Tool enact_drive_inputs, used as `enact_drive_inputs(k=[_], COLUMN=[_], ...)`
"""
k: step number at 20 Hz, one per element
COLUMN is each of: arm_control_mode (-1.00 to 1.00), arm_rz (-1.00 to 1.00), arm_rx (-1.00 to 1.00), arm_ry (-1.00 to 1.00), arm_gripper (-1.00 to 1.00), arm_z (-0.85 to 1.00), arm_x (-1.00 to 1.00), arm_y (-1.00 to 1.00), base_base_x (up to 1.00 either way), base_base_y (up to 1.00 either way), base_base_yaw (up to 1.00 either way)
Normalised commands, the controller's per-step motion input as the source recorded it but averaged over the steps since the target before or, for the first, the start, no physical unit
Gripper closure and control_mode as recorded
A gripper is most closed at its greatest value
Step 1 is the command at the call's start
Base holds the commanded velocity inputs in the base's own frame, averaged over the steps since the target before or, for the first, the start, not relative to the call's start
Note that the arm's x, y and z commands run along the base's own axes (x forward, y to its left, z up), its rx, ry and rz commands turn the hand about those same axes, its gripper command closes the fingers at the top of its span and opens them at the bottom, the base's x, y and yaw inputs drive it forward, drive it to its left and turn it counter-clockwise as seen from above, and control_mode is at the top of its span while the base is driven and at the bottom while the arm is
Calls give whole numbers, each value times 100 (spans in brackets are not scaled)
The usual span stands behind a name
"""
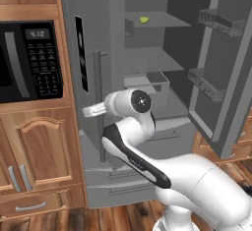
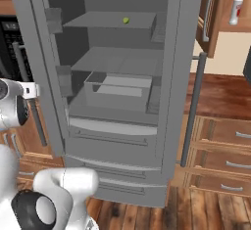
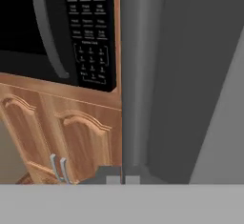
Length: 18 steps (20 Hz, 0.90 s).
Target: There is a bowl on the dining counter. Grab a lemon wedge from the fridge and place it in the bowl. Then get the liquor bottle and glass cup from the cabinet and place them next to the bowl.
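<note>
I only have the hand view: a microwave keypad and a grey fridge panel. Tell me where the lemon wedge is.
Observer: The lemon wedge lies on the top shelf of the fridge, whose right door stands open.
Operator: Give me the gripper's position against it.
Observer: The gripper is well below that shelf, off to its left, by the left door's bar handle.
Operator: Now locate the liquor bottle.
Observer: The liquor bottle stands upright in the open cabinet, to the right of the fridge.
</note>
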Motion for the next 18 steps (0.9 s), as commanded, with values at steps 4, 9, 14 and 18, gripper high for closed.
enact_drive_inputs(k=[4,9,14,18], arm_control_mode=[-100,-100,-100,-100], arm_rz=[0,0,-1,-1], arm_rx=[0,0,1,1], arm_ry=[0,0,0,0], arm_gripper=[-100,-100,-100,-100], arm_z=[21,18,29,44], arm_x=[-86,-100,-97,-34], arm_y=[65,-47,-100,-100], base_base_x=[0,0,0,0], base_base_y=[0,0,0,0], base_base_yaw=[0,0,0,0])
